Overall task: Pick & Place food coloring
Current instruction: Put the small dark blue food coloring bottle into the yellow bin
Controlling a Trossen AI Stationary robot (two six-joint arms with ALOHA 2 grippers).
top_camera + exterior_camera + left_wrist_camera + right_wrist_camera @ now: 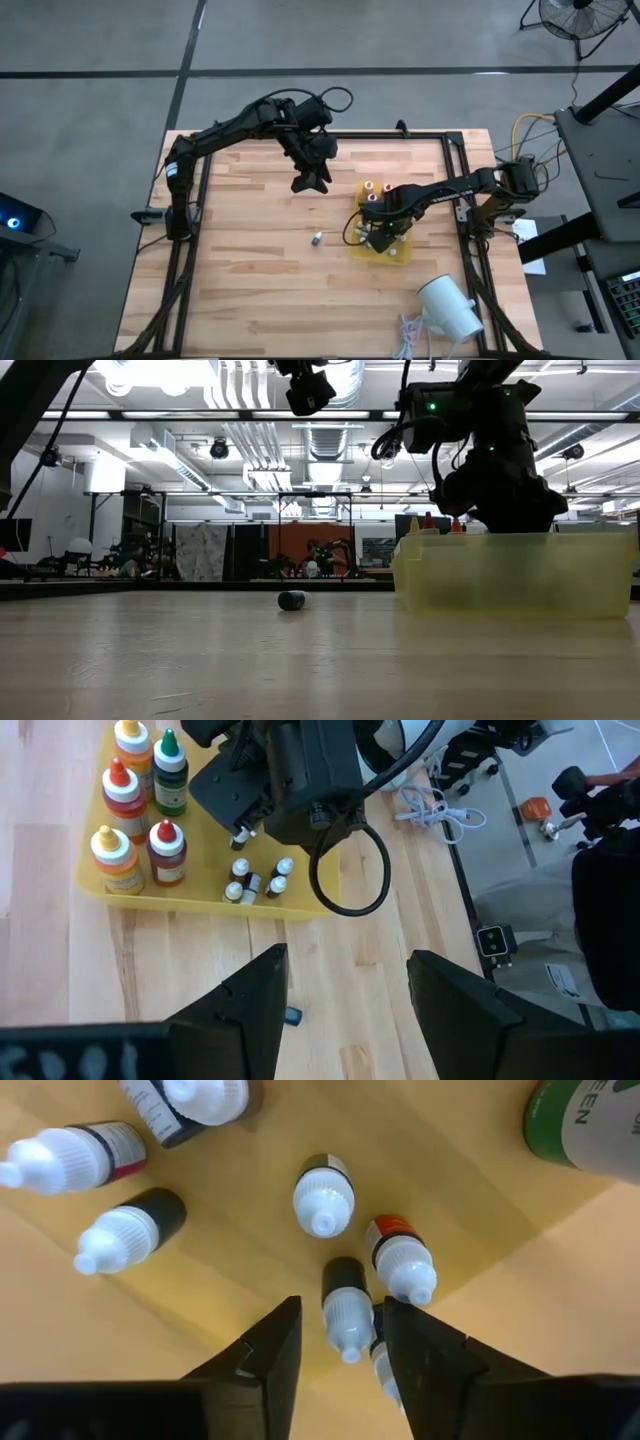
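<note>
While vials [323, 1195] fill tray [95, 885], one [316, 238] outside.

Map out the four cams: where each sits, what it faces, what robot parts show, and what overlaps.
High: overhead, straight down on table; both arms, yellow tray, loose vial.
Low: table height, level across into the room; right gripper hangs over the tray.
Left wrist: above the table, looking past open jaws of the left gripper at tray, bottles, right arm.
Right wrist: above the tray, right gripper jaws around a small vial.
Shared: high, low and left wrist all show the loose vial.
</note>
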